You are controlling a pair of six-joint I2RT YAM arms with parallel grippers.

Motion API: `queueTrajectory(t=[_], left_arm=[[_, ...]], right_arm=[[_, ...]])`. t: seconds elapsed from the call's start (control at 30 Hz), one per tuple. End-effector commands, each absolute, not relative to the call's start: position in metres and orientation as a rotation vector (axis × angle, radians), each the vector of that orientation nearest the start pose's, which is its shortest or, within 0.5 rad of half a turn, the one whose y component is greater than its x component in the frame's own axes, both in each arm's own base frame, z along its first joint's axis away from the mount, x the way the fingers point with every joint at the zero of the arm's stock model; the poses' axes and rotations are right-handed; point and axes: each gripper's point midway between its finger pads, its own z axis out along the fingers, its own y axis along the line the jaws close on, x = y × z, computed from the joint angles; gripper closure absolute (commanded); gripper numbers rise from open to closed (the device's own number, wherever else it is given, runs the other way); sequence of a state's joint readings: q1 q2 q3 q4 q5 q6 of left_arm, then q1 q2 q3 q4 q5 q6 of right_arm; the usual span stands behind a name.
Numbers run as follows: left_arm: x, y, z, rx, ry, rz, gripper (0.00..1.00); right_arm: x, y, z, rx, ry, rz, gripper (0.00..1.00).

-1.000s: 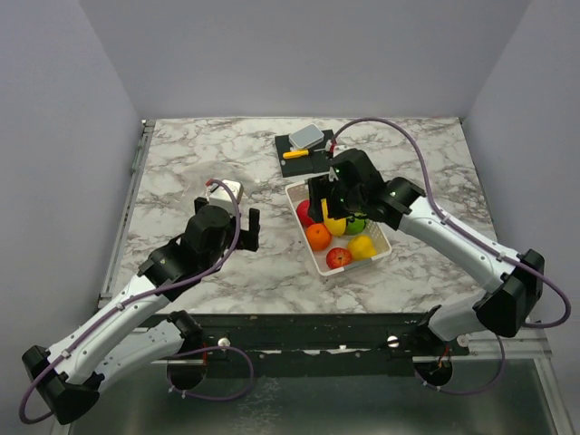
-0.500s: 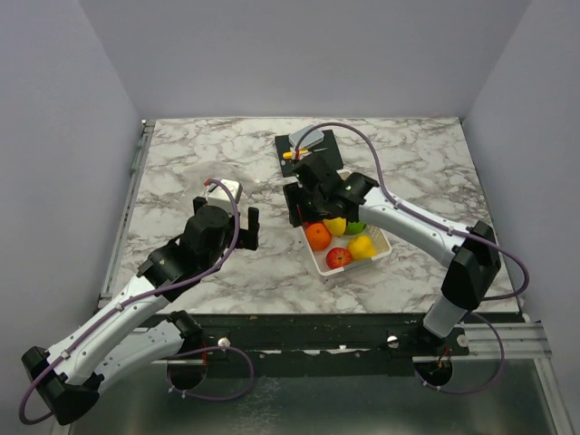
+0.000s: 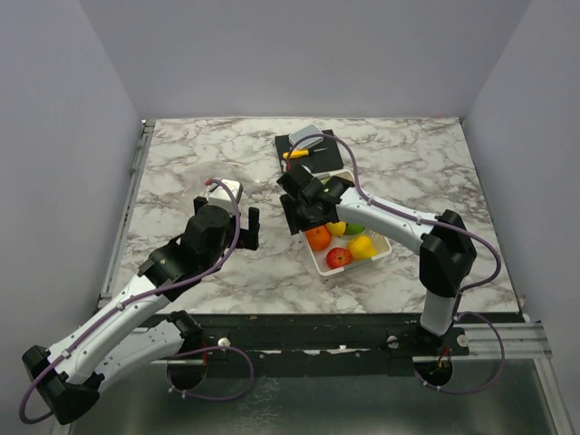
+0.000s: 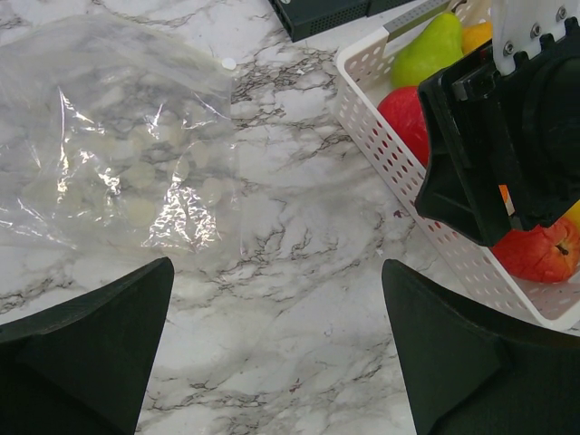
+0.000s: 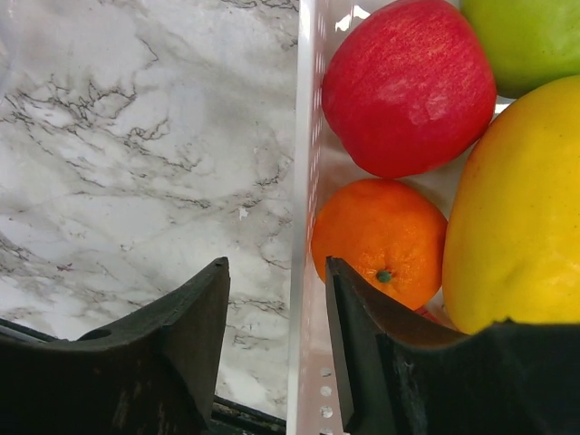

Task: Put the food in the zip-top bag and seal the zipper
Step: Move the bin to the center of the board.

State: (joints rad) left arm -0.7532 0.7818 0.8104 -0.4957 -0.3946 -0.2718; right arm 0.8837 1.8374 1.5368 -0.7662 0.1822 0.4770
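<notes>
A white slatted basket point(image 4: 385, 145) sits right of centre on the marble table point(image 3: 199, 154). Just beyond it, toward the far edge, a black board point(image 3: 288, 145) carries a yellow-handled knife point(image 3: 294, 154) and a grey block point(image 3: 306, 136).

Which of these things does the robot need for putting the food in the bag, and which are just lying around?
Needed: the red apple, orange, green pear and yellow fruit; the clear dotted bag.
Just lying about: the yellow-handled knife, the dark board, the white basket holding the fruit.
</notes>
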Motion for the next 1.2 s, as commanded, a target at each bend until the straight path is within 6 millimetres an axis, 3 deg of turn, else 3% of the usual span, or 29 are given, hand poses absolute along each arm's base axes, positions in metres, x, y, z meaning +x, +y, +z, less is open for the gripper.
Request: queueTrajectory(t=[0.0,0.33,0.5,0.87,1.17], left_arm=[[0.241,-0.143,0.221,0.225,1.986,-0.232,0.01],[0.242,-0.143,0.220,0.226,1.990,-0.227,0.01],[0.242,-0.142,0.219,0.226,1.993,-0.223,0.01],[0.243,-0.144,0.217,0.231,2.000,-0.220,0.01],[0.243,-0.144,0.216,0.229,2.003,-0.224,0.01]], right_arm=[[0.280,0.324,0.106,-0.456,2.612,0.195,0.49],[0.283,0.320,0.085,-0.446,2.638,0.111,0.54],[0.284,0.316,0.077,-0.426,2.643,0.075,0.62],[0.286,0.299,0.075,-0.348,2.626,-0.009,0.98],[0.286,0.274,0.083,-0.247,2.581,-0.100,0.99]])
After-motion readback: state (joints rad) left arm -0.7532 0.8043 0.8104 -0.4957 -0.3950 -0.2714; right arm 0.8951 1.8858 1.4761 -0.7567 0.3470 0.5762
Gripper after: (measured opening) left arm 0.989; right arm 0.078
